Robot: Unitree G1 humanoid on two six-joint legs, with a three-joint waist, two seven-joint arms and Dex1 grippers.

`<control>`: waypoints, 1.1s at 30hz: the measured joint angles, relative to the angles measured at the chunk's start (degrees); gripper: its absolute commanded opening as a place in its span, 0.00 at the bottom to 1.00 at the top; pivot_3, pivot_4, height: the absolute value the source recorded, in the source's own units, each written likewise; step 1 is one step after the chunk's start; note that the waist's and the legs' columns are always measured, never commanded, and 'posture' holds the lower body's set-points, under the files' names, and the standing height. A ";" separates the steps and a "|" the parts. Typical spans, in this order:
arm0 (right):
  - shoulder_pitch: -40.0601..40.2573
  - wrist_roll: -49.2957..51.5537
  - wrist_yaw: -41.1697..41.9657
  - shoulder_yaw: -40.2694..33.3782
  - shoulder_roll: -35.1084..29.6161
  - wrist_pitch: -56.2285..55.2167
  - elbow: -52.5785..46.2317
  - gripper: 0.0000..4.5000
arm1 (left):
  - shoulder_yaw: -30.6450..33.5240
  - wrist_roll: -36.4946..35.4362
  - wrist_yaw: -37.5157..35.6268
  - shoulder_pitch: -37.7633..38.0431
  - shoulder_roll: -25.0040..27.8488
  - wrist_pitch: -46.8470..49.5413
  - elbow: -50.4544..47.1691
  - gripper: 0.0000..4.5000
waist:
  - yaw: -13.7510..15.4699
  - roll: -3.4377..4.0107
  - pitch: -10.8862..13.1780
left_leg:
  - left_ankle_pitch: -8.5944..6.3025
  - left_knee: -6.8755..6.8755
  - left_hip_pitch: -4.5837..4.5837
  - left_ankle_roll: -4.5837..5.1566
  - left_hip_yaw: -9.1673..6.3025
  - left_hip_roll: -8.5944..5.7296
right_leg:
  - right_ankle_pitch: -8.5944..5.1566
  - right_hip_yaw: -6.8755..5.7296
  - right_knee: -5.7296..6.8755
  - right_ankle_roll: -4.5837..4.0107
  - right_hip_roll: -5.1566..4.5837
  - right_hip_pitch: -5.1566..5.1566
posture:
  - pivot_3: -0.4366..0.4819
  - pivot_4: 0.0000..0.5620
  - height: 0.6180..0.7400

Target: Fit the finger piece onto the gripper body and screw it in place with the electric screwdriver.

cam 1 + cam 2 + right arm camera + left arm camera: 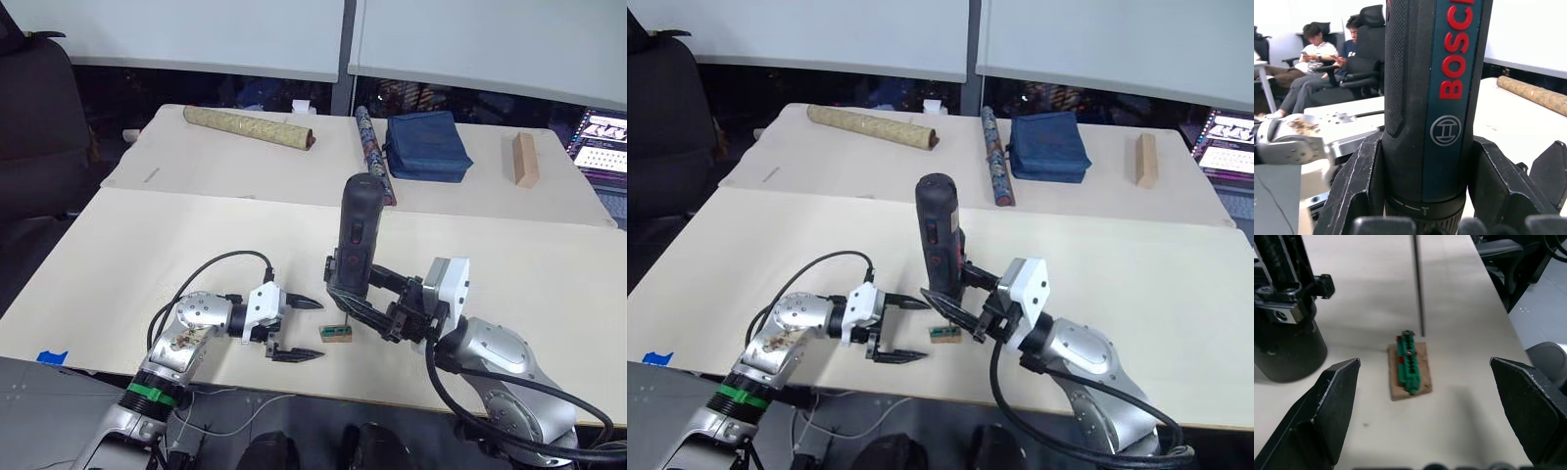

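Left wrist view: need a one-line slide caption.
Open left gripper flanks a small wooden block carrying a green part, the electric screwdriver's thin bit standing at the block's far edge.

The near counter (147,245) lay bare to the left and far right, giving broad room for an arm to pass. At its front middle the passage was crowded: the left gripper (296,330), jaws spread wide, flanked a small wooden block carrying a green strip (1409,366), and the electric screwdriver (355,245) stood upright just beside it, clamped in the right gripper (343,294), its thin bit (1418,284) coming down at the block's far end. Well behind, a patterned roll (250,127), a thinner dark tube (374,155), a blue pouch (425,147) and a wooden bar (525,159) lined the far counter, the tube and pouch side by side, with open surface between the others.
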 measured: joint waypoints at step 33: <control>-2.08 -0.34 -0.26 0.11 -1.34 -2.76 1.54 0.43 | 1.10 0.14 -9.00 -1.45 -2.46 -16.32 16.43 1.00 | -1.24 -0.04 -0.21 | 0.01 -0.10 0.30 0.02 0.08 0.17 | 0.00 0.13 0.04 -0.01 -0.20 0.14 | 0.48 0.27 1.00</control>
